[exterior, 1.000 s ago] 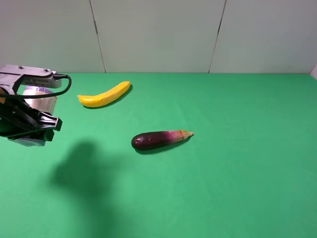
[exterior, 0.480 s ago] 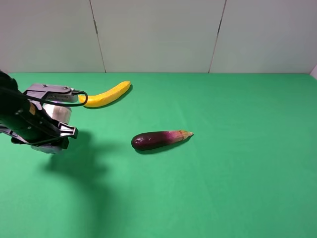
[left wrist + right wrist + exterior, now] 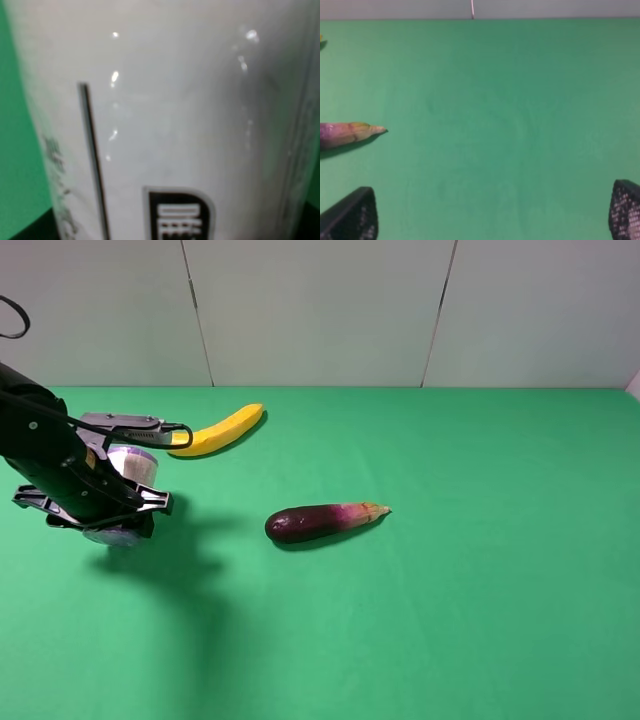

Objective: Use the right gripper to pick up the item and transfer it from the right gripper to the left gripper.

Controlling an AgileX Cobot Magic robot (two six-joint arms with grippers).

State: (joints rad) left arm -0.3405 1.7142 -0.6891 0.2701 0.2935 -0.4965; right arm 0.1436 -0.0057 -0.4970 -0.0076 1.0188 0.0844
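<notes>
Green cloth covers the table (image 3: 450,620), and a white wall (image 3: 320,310) stands behind it; a banana (image 3: 214,430) lies near the back, and an eggplant (image 3: 322,521) lies near the middle, well apart from it. On the left side the left gripper (image 3: 100,502) is closed tight on the can (image 3: 134,464); the can lies on its side in the claw, low over the cloth, near the banana's end; I cannot tell if its bottom touches the table. From the left wrist the can (image 3: 165,125) fills almost the whole view, pale with dark print, so it sits deep in the claw. The right gripper (image 3: 487,215) does not show from the high camera; from its own wrist its two fingers (image 3: 350,217) stand wide apart with nothing between them, just green cloth, with the tip of the eggplant (image 3: 345,134) off to one side.

So the pass looks done; the can is with the left gripper and the right one is empty. What is left, I think, is to let go of the can on the table. To do that well, the left claw should open gently and move slowly, since a smooth round can may slip or turn; it should leave the can on its side and clear of the banana; the right arm should wait far off, so the two arms do not bump.
</notes>
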